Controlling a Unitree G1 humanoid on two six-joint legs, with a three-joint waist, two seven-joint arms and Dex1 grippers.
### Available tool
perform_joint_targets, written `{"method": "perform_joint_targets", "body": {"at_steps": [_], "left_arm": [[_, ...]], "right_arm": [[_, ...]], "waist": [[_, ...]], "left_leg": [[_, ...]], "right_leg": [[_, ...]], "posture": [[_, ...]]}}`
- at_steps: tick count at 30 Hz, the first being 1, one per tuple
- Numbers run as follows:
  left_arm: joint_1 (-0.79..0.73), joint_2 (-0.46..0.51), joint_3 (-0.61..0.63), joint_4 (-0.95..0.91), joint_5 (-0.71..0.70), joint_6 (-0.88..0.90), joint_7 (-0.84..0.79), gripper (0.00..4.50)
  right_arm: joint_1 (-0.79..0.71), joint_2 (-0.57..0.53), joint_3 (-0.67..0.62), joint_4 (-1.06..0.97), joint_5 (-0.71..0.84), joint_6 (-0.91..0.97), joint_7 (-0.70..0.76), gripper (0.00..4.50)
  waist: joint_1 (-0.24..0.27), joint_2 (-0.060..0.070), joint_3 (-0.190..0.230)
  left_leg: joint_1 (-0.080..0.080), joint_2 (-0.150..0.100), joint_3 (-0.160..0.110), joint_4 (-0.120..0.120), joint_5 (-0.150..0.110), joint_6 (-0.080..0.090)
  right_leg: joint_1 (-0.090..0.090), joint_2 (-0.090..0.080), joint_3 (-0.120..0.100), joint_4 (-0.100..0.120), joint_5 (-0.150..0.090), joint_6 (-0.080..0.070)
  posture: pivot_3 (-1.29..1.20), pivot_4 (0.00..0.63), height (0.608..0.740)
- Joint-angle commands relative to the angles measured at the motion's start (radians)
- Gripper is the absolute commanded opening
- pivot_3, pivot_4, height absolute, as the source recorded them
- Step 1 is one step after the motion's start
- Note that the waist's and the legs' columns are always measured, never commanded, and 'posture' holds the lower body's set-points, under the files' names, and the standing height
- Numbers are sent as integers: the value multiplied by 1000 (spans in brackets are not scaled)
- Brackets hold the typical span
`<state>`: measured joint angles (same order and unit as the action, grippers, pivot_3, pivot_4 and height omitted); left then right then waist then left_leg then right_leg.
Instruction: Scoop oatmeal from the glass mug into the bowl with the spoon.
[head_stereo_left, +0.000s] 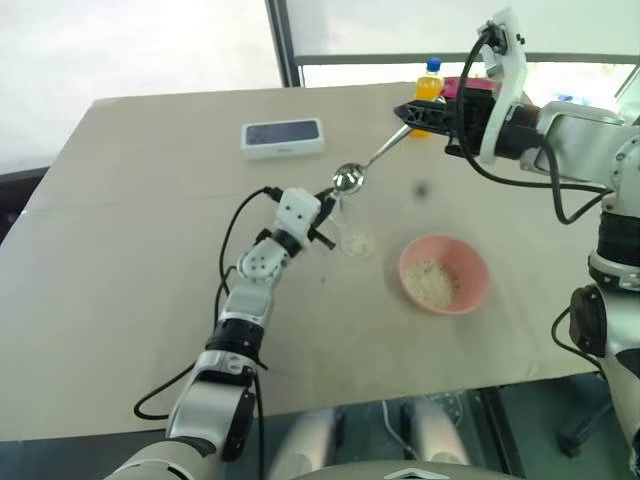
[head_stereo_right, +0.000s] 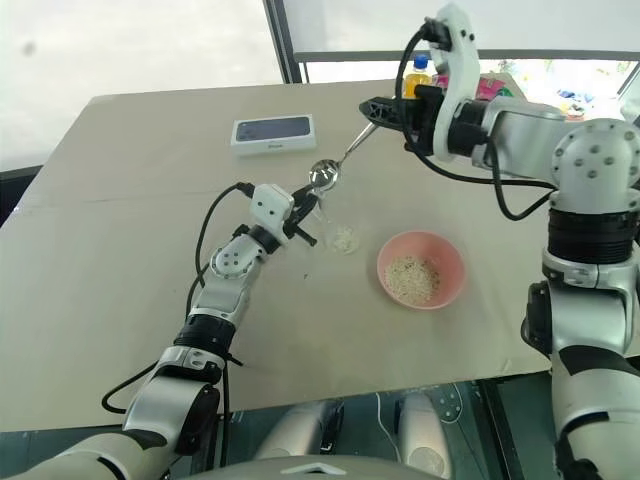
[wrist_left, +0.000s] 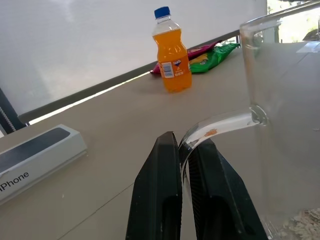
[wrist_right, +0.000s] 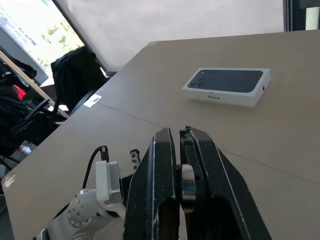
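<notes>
1. The left gripper (wrist_left: 181, 165) is clamped on the curved handle of the glass mug (head_stereo_right: 343, 236), which stands upright on the table (head_stereo_left: 130, 250) just to the left of the bowl (head_stereo_left: 444, 273). The wrist view shows the two black fingers (wrist_left: 156, 195) pinching the clear handle between them.

2. The right gripper (head_stereo_left: 408, 112) is closed on the end of the spoon (head_stereo_left: 349, 179), holding it in the air. The handle slants down from the gripper toward the mug, and the spoon's small oval bowl hangs just above and behind the mug's rim.

3. Oatmeal (head_stereo_left: 432, 281) already lies in a loose patch in the pink bowl, and a thin layer of flakes still sits at the bottom of the mug. Whether the spoon carries any flakes is hard to tell; it looks empty and shiny.

4. The step in hand appears to be bringing the spoon to the mug to leave it there.

5. The next move calls for lowering the spoon tip through the mug's narrow mouth without knocking the rim, while the left gripper keeps the mug steady. The spoon is then to be let go in the mug.

6. An orange drink bottle (wrist_left: 171, 50) and a white phone box (head_stereo_left: 283, 137) stand well apart, clear of the work.
</notes>
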<state>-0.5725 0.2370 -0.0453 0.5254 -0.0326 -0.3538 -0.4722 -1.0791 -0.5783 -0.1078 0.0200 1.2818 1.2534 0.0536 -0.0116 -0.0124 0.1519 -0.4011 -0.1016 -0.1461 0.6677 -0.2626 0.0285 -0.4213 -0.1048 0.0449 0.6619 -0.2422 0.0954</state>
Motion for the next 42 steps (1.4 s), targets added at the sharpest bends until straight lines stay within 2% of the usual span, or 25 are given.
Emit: {"method": "perform_joint_targets", "body": {"at_steps": [1,7,13,14,15,18,19,22,31,34,35,36,37,39,42], "left_arm": [[-3,5,4,-32,2,-7,5,45],[-13,-3,-2,-21,6,-10,7,45],[-17,-7,-3,-18,8,-11,2,45],[-17,-8,-4,-19,8,-11,2,0],[-15,-9,-4,-21,9,-10,2,0],[-11,-10,-4,-28,8,-7,0,0],[-9,-9,-3,-30,6,-6,-2,0],[-5,-8,-2,-34,3,-5,-6,0],[-5,-8,1,-33,1,-18,-7,0],[-4,-8,-1,-33,-3,-24,-19,1305],[-1,-8,-1,-37,-3,-23,-19,1594],[2,-8,0,-41,-3,-22,-17,1594],[4,-8,1,-43,-3,-20,-16,2219],[9,-7,4,-47,-2,-18,-13,3027],[22,-1,8,-58,-3,-18,-13,3027]], "right_arm": [[1,-13,-43,-46,39,66,-10,0],[21,16,-54,-70,18,93,-35,0],[3,81,-16,-53,-116,18,0,0],[3,90,-11,-51,-143,-2,14,764],[5,97,-10,-50,-162,-14,25,993],[11,112,-12,-50,-221,-52,47,2549],[12,115,-13,-50,-238,-61,53,2902],[8,134,-40,-32,-282,-98,40,4403],[15,149,-77,-36,-343,-118,70,4463],[27,153,-80,-44,-356,-117,77,4500],[30,154,-83,-49,-358,-114,77,4500],[33,154,-85,-53,-356,-109,81,4500],[36,152,-87,-58,-356,-105,86,4500],[43,147,-93,-66,-355,-99,95,4500],[51,137,-101,-69,-363,-97,104,4500]], "waist": [[0,0,0],[-2,0,0],[-3,0,0],[-3,0,0],[-3,0,0],[-3,0,0],[-3,0,0],[-3,0,0],[-4,0,0],[-4,0,0],[-4,0,0],[-4,0,0],[-4,0,0],[-5,0,0],[-5,0,0]], "left_leg": [[-1,0,0,0,0,-1],[-1,0,1,-1,1,-1],[-1,0,1,-1,1,-1],[-1,0,1,-1,1,-1],[-1,0,1,-1,1,-2],[-1,0,1,-1,1,-2],[-1,0,1,-1,1,-2],[-1,0,1,-1,1,-3],[-1,0,1,-1,2,-3],[-1,0,1,-1,2,-3],[-1,0,1,-1,2,-3],[-1,0,1,-1,2,-3],[-1,0,1,-1,2,-3],[-1,0,1,-1,2,-3],[-1,0,1,-1,2,-3]], "right_leg": [[0,0,0,0,0,0],[-2,0,1,0,0,0],[-2,0,1,0,0,0],[-2,0,1,0,0,0],[-2,0,1,0,0,0],[-2,0,1,0,0,0],[-2,0,1,0,0,0],[-2,0,1,0,0,0],[-2,0,1,0,0,0],[-2,0,1,0,0,0],[-2,0,1,0,0,0],[-2,0,1,0,0,0],[-2,0,1,0,0,0],[-2,0,1,0,0,0],[-2,0,1,0,0,0]], "posture": [[0,150,740],[0,150,740],[0,150,740],[0,150,740],[0,150,740],[0,150,740],[0,150,740],[0,150,740],[0,150,740],[0,150,740],[0,150,740],[0,150,740],[0,150,740],[0,150,740],[0,150,740]]}}
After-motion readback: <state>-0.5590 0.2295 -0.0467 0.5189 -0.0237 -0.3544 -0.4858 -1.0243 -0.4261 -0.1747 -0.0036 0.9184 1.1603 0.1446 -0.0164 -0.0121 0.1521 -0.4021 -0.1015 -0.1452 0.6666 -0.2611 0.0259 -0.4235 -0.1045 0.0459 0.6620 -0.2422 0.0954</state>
